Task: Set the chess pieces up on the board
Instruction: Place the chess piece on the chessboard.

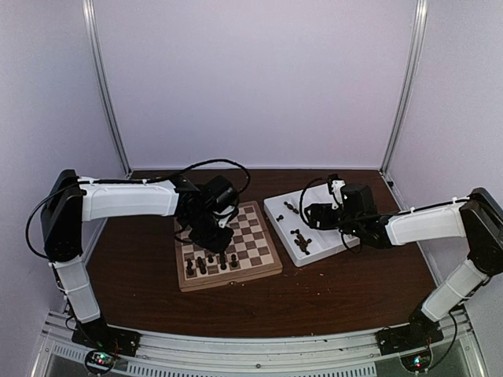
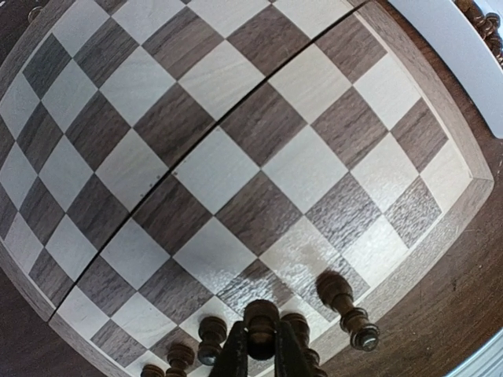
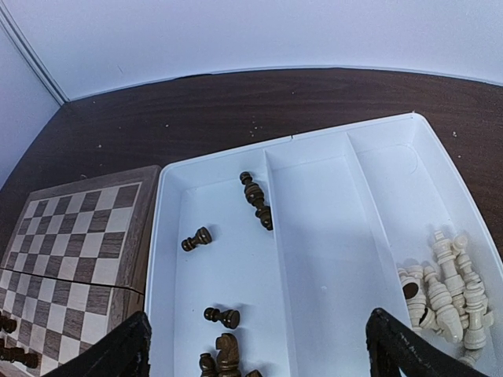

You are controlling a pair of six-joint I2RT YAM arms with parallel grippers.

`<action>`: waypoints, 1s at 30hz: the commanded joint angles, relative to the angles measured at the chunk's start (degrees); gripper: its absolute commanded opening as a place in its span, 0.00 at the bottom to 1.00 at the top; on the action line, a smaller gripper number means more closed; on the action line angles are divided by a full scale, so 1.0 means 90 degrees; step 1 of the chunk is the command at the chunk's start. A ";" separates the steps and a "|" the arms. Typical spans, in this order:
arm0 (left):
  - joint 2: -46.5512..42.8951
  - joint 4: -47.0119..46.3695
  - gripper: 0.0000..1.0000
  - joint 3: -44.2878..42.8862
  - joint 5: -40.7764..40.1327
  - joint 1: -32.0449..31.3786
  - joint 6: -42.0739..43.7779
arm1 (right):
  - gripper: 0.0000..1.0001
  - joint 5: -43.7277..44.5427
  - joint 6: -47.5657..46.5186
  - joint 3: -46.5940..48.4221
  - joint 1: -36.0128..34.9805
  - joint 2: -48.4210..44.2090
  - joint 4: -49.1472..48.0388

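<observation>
**First onlooker:** Which arm is carrying?

**Second onlooker:** The left. The left gripper is pinched narrow around one dark piece, whose long axis runs along the fingers and points down at the board.

**First onlooker:** Where over the board?

**Second onlooker:** At its near edge, where the other dark pieces stand in a row. Neighbours sit just beside it on both sides, so I judge the way in is straight down, with no sideways drift.

**First onlooker:** And the right?

**Second onlooker:** The right gripper hangs with its fingers spread wide, holding nothing, above the white tray. The loose dark pieces lie on their sides in the tray's left compartment, below and ahead of it. The pale pieces are in the right one.

**First onlooker:** So the right arm is nearer the supply?

**Second onlooker:** Far nearer. But the piece beneath it lies lengthwise along the line between the fingers, so a wrist turn looks needed to grip across it.
</observation>
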State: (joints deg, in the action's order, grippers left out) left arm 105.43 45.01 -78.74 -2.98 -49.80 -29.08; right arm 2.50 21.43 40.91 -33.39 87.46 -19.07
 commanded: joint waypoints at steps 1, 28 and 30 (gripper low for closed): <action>0.0026 -0.0216 0.00 0.0035 0.0125 0.0036 -0.0029 | 0.93 -0.0004 0.0070 0.0134 0.0019 0.0058 0.0015; 0.0176 -0.0401 0.00 0.0243 0.0122 0.0036 -0.0089 | 0.93 -0.0020 0.0063 0.0153 0.0024 0.0077 0.0035; 0.0180 -0.0409 0.00 0.0253 0.0120 0.0035 -0.0097 | 0.93 -0.0020 0.0060 0.0152 0.0018 0.0077 0.0032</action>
State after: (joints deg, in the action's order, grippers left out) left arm 106.56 43.07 -77.12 -2.31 -49.80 -29.21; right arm 2.48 21.43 40.91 -33.39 87.46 -19.05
